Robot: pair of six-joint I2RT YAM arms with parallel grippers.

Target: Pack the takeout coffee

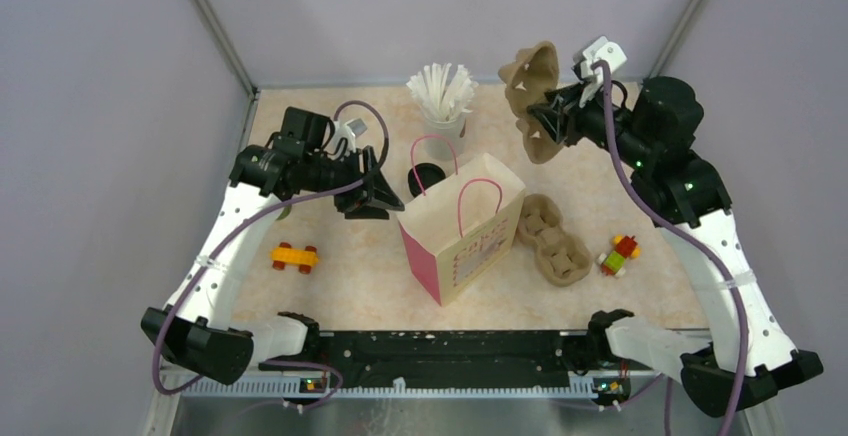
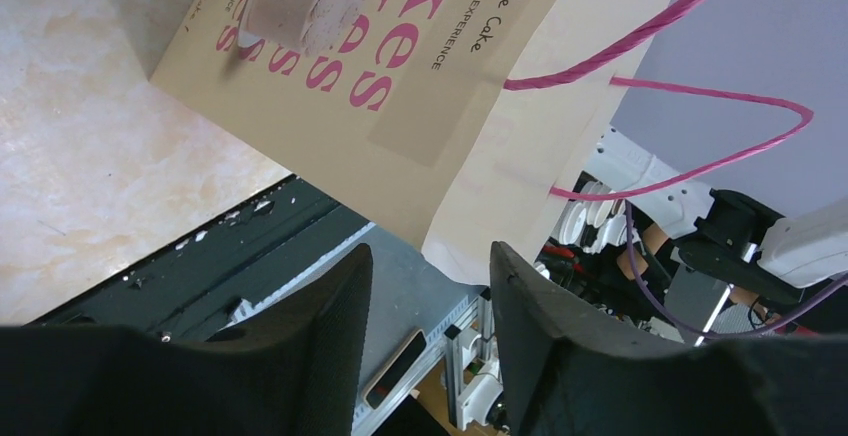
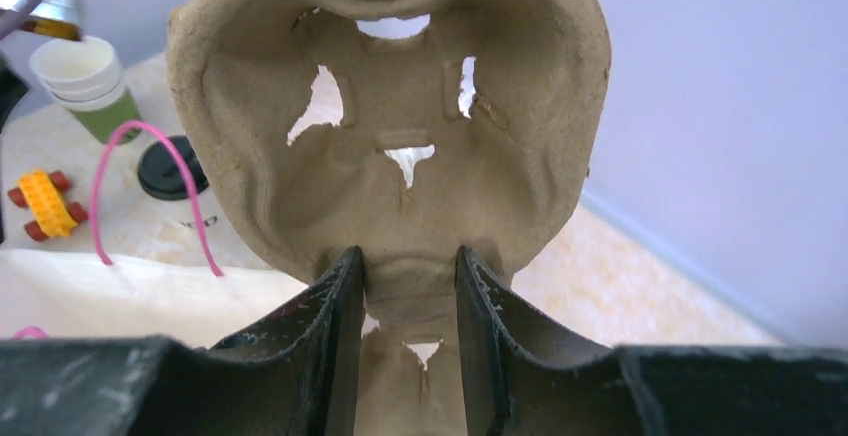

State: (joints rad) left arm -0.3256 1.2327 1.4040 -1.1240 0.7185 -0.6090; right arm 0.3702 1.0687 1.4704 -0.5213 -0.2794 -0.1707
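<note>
- Top view: the takeout coffee, a small white paper cup with a round black plastic lid (image 1: 425, 177), stands on the beige marbled desk (image 1: 350, 281). It is outside and just behind the cream paper bag with pink cord handles (image 1: 468, 224). It sits between the left hand (image 1: 383, 201) and the bag's rim, in front of the white cup of white straws (image 1: 442, 101).
- Orientation: the takeout coffee is upright, lid facing up, long axis vertical. From above only the black disc shows, and a pink handle crosses part of it.
- Right wrist view: the takeout coffee (image 3: 170, 168) appears as a flattened dark oval near a stack of lidless cream-and-green paper cups (image 3: 85, 86). The top view does not show this stack plainly.
- Left wrist view: only here is the pink lettering on the side of the bag (image 2: 400, 76) legible. The takeout coffee is outside this view.
- Left hand (image 2: 430, 252): fingers apart, nothing clamped, and the bag's edge lies just beyond the tips.
- Right hand (image 3: 407, 256): raised at the far right of the desk and clamped on the narrow waist of a brown moulded-pulp cup carrier (image 3: 400, 136), which is held on edge.
- A second brown pulp carrier (image 1: 553, 241) lies flat just right of the bag.
- A yellow toy block car (image 1: 295, 256) lies left of the bag, and a red-green-yellow block toy (image 1: 620, 254) lies right of the second carrier.
</note>
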